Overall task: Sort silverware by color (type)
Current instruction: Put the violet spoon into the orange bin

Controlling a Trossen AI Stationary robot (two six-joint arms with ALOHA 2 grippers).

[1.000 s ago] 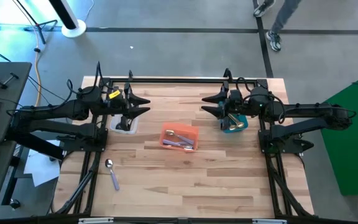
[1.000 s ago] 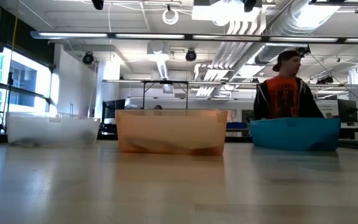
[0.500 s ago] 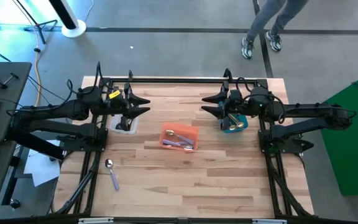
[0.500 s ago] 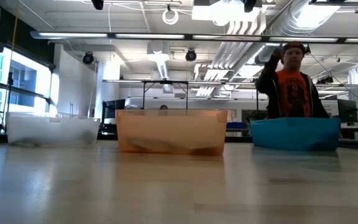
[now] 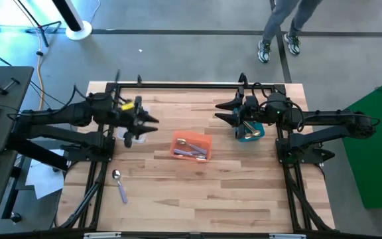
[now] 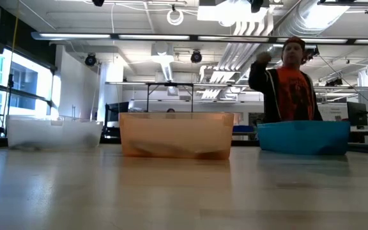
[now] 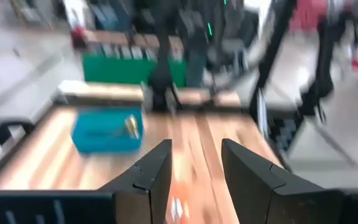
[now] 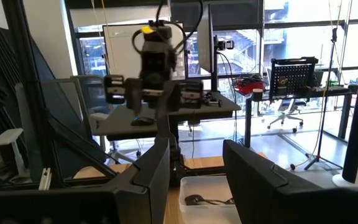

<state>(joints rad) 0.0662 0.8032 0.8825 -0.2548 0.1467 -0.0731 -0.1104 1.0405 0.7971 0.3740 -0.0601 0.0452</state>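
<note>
One spoon (image 5: pixel 119 184) with a silver bowl and a lavender handle lies flat on the wood near the table's left edge. The orange bin (image 5: pixel 192 147) at mid-table holds lavender-handled spoons. The teal bin (image 5: pixel 251 131) holds gold spoons (image 7: pixel 131 126). The clear bin (image 8: pixel 207 191) holds a black spoon (image 8: pixel 199 200). My left gripper (image 5: pixel 152 121) hangs open above the clear bin's right side, with nothing between its fingers (image 7: pixel 157 168). My right gripper (image 5: pixel 217 111) hangs open above the teal bin's left side, also with nothing in it.
A black frame rail (image 5: pixel 191 84) runs along the table's far edge, and rails run down both sides. In the low view the three bins stand in a row, the clear bin (image 6: pixel 53 134) leftmost. A person (image 6: pixel 289 83) stands beyond the far edge. Bare wood (image 5: pixel 197 199) stretches along the near half.
My left gripper has tipped its fingers downward and shifted a little toward the orange bin, staying open. My right arm has kept still. The person beyond the far edge has stepped sideways and raised an arm.
</note>
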